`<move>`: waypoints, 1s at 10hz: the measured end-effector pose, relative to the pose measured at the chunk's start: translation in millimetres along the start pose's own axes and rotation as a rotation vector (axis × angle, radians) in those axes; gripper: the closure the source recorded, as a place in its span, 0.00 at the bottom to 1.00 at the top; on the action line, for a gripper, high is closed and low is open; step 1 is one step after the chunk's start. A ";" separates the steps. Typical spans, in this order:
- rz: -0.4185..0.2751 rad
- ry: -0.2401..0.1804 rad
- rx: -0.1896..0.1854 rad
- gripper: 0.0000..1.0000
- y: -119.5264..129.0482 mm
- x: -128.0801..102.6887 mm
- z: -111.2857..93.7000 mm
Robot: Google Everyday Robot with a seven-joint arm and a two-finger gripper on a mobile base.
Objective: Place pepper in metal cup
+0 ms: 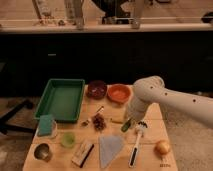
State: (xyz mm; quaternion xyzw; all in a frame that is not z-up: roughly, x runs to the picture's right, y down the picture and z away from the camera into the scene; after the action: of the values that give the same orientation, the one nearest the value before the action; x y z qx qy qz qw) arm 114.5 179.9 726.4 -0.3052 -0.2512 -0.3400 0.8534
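Pincer (128, 123) pinching pepper (125, 125) | wooden table (120, 160) | metal cup (42, 151) front-left | dark room

The white arm (170, 97) bends down from the right, its gripper (128, 123) low with fingers closed together.

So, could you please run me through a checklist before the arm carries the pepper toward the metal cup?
1. Gripper shut on the pepper: ok, the green pepper sits at its tip, right of the table's middle.
2. Pepper lifted off the table: cannot tell.
3. Metal cup upright at the front left corner: ok.
4. Metal cup's inside free: cannot tell, its inside looks dark.
5. Path to the cup: not ok for a low move, since the grey cloth, the light-green cup and the block lie between.
6. White brush apart from the gripper: cannot tell, its head lies right beside it.
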 end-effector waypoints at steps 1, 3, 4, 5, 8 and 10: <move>0.010 0.004 -0.006 1.00 -2.9 -15.0 0.2; 0.007 0.007 -0.015 1.00 -9.5 -41.2 -4.2; -0.002 0.004 -0.018 1.00 -10.3 -55.5 -7.8; -0.008 -0.002 -0.017 1.00 -11.9 -69.8 -11.3; 0.025 -0.043 0.001 1.00 -15.5 -108.3 -15.9; 0.078 -0.062 0.019 1.00 -18.4 -122.2 -11.1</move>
State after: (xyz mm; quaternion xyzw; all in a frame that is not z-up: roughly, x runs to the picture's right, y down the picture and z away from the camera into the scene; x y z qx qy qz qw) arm 24.9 213.6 647.5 -0.3172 -0.2684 -0.2944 0.8606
